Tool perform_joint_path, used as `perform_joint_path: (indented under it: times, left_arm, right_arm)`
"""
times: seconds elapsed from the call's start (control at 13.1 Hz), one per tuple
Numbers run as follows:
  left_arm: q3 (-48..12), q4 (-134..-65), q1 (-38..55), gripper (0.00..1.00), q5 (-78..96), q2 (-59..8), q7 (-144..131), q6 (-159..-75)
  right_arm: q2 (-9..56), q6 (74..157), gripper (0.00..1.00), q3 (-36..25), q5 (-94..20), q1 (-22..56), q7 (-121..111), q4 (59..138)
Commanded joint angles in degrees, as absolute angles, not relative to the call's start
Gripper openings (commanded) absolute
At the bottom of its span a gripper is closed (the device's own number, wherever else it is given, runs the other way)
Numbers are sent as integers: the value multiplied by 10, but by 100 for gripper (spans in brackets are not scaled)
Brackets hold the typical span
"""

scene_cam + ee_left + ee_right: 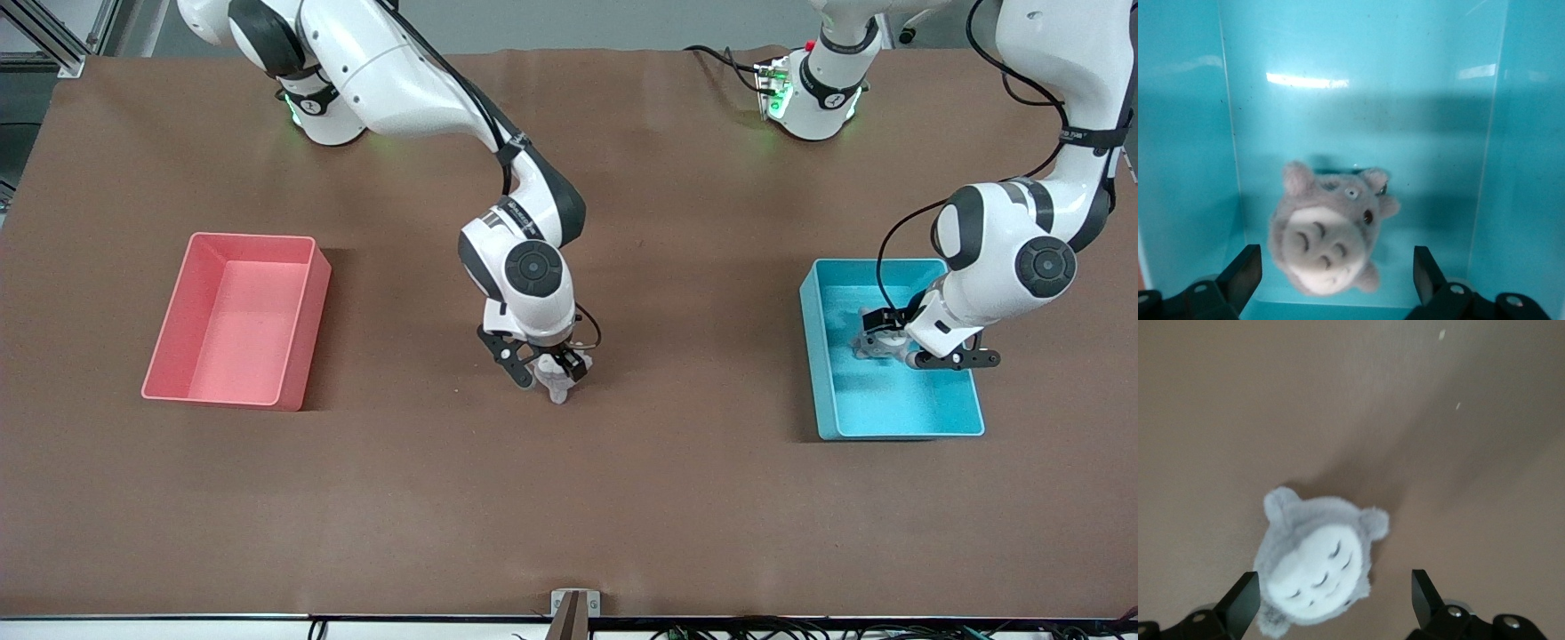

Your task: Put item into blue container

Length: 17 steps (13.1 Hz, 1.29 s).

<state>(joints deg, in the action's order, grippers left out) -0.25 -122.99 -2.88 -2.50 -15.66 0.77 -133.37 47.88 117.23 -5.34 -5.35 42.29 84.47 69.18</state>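
Nearest the front camera you see the table's edge, where a small metal bracket [574,603] sits at the middle, with cables running along below it. From there the table [569,498] is one wide spread of plain brown covering, slightly wrinkled toward the robots' bases.

Take the blue container [822,373] as your landmark; it stands toward the left arm's end of the table. Inside it, on its floor, lies a grey plush toy [1328,230] with a pale belly, and the left claw [898,342] hangs low over it inside the container. In the left wrist view you can see that claw's fingers [1241,273] spread wide on either side of the toy, clear of it and gripping nothing.

Well apart from the blue container, near the middle of the table, a second grey plush [1317,570] rests on the brown covering. The right claw [549,373] is down over it, its fingers [1241,600] also wide apart and not clamped on the plush.

Farther still from the blue container, toward the right arm's end, stands a pink bin [298,320] of the same shape.

Farthest from the camera, both arm bases stand along the table's edge, with green lights glowing at their feet. At the corner past the right arm's base you can make out a piece of aluminium framing [53,36].
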Motion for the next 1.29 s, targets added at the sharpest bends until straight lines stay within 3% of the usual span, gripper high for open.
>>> perform_joint_path:
  times: [0.0,0.3,0.61,0.84,1.22]
  left_arm:
    - [-8,-1220,-31,100,-35,-128,12,-1296]
    - [-50,-1169,-30,100,-34,-98,-2,-1197]
    - [-157,-1080,-27,100,-29,-103,-129,-1094]
    - [-222,-1026,-5,100,-29,-144,-281,-1090]
    - [-224,-881,133,100,-33,-270,-600,-1098]
  right_arm:
    - [415,1123,100,-48,-57,375,728,698]
    - [346,1003,100,-52,-52,274,466,711]
    - [279,970,100,-53,-40,162,225,769]
    - [235,971,100,-53,-13,94,114,818]
    - [186,969,100,-53,17,18,-13,863]
